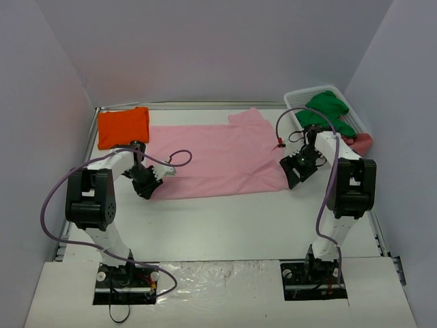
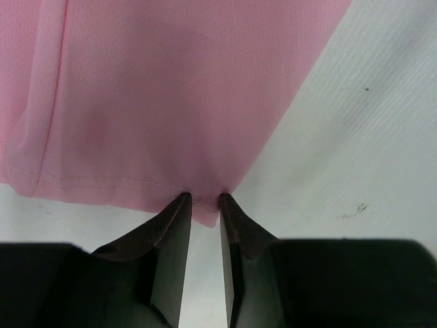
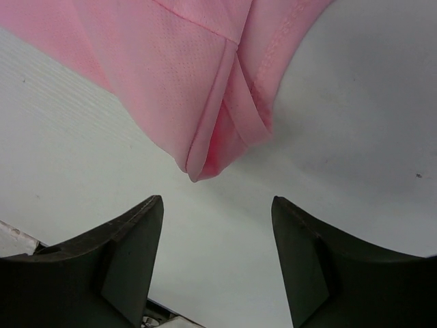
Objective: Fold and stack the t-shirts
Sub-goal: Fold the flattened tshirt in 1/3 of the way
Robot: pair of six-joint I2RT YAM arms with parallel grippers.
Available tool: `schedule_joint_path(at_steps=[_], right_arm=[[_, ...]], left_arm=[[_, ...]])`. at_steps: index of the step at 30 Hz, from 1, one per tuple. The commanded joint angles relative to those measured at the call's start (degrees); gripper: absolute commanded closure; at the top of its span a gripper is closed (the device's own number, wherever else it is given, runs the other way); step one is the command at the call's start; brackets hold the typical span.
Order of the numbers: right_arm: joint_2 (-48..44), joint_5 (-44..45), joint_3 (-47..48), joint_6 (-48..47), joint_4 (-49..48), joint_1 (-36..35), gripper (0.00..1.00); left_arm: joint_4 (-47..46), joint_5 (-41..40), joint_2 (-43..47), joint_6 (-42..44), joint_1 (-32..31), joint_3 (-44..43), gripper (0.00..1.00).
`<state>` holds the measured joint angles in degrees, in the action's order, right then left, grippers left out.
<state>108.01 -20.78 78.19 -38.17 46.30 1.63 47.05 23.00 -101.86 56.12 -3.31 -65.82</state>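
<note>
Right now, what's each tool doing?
Left tool: closed on the pink shirt hem.
Right tool: open, empty, just short of the shirt's corner.

The pink t-shirt (image 1: 218, 160) is pale and plain, with a fine dotted weave (hem stitching in the same pink), and the orange t-shirt (image 1: 123, 127) is bright and unpatterned. The tabletop (image 1: 225, 225) is white with a few dark specks. The basket (image 1: 305, 91) is white and the cloth (image 1: 328, 113) in it green, while the left end effector (image 2: 203, 199) and right end effector (image 3: 217, 205) are black and the cables (image 1: 43, 208) purple.

On the table (image 1: 225, 219), the folded t-shirt (image 1: 123, 128) lies behind-left of the spread t-shirt (image 1: 218, 160), the basket (image 1: 291, 104) behind-right.
</note>
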Motion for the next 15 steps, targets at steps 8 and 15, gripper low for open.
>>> schedule_joint_path(at_steps=[8,15], right_arm=[[3.4,-3.1,1.9,-2.3,2.3,0.1,0.42],[5.7,-4.3,2.7,-2.3,2.3,-0.9,0.50]], left_arm=[[0.4,0.6,-1.6,0.3,0.0,2.5,0.85],[0.4,0.4,-1.9,0.1,0.0,2.3,0.86]])
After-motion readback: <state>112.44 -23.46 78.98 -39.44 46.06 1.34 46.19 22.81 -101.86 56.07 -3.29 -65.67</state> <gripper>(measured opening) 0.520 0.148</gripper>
